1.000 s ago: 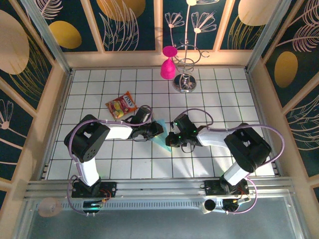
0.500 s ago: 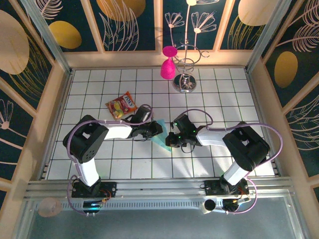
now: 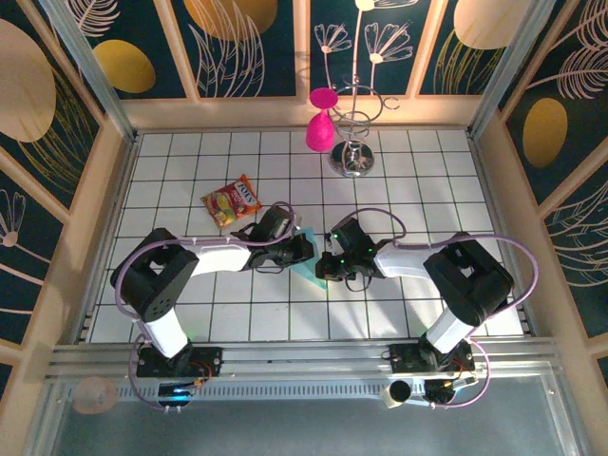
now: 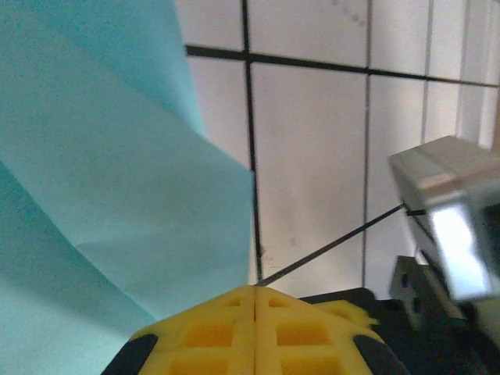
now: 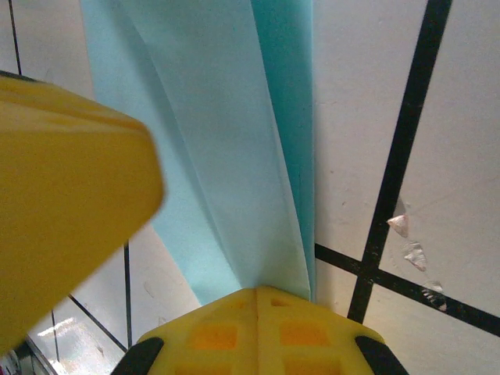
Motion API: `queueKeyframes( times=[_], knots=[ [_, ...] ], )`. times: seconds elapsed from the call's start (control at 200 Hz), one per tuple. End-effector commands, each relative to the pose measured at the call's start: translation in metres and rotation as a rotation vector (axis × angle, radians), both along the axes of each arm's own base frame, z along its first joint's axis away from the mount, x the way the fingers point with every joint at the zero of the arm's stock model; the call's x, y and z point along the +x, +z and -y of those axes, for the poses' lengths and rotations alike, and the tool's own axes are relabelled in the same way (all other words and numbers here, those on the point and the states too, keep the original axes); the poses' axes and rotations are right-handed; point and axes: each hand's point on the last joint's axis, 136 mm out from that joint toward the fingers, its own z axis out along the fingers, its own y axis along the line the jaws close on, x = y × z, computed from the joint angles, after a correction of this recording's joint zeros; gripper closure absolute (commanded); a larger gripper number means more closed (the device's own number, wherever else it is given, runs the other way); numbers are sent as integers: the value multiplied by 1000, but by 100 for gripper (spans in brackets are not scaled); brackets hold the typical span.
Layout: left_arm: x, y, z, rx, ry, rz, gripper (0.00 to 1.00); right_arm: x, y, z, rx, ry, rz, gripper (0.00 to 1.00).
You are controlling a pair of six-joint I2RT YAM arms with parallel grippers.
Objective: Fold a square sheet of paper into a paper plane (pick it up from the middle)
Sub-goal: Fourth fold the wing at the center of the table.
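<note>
The square sheet of paper (image 3: 305,272) is light blue and lies mid-table, folded into long narrow layers. Both grippers meet over it. My left gripper (image 3: 306,249) reaches in from the left, and in the left wrist view its yellow jaws (image 4: 256,291) are shut tip to tip at the paper's (image 4: 117,195) right edge, nothing visible in the seam. My right gripper (image 3: 321,267) comes from the right. Its jaws (image 5: 258,292) are shut and sit on the near end of the folded layers (image 5: 226,156). A blurred left finger (image 5: 70,195) shows beside them.
A red-and-yellow snack packet (image 3: 232,200) lies up-left of the grippers. At the back stands a metal wire stand (image 3: 353,152) with a pink glass (image 3: 320,123) by it. Wooden walls (image 3: 95,209) ring the tiled floor. A grey and black part of the right arm (image 4: 445,219) is close by.
My left gripper has closed and edged slightly right over the paper, its elbow swinging out to the left. The right arm has stayed put.
</note>
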Motion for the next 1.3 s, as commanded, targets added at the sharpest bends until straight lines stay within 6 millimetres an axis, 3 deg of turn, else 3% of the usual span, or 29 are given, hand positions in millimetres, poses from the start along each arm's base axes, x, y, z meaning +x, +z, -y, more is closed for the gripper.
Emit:
queueKeyframes(
  times=[0.0, 0.23, 0.365, 0.481, 0.891, 0.931, 1.066, 1.291],
  knots=[
    [-4, -13, 2, 16, -32, -22, 93, -24, -38, 32, -163, -24, -125, 100],
    [-10, -25, 5, 8, -52, -64, 90, -27, -43, 36, -182, -34, -149, 100],
    [-10, -45, -13, 137, -18, -88, 89, -33, -51, 44, -228, -30, -170, 100],
    [-1, -50, -24, 208, 12, -77, 88, -43, -61, 57, -285, -23, -193, 100],
    [46, -59, -66, 282, 63, -49, 86, -58, -75, 77, -368, -12, -227, 100],
    [60, -50, -63, 273, 65, -17, 85, -60, -77, 79, -376, -12, -230, 100],
    [80, -50, -70, 301, 75, 1, 84, -63, -80, 83, -391, -9, -239, 100],
    [116, -51, -102, 367, 147, 49, 87, -61, -80, 84, -393, -15, -232, 100]
  ],
)
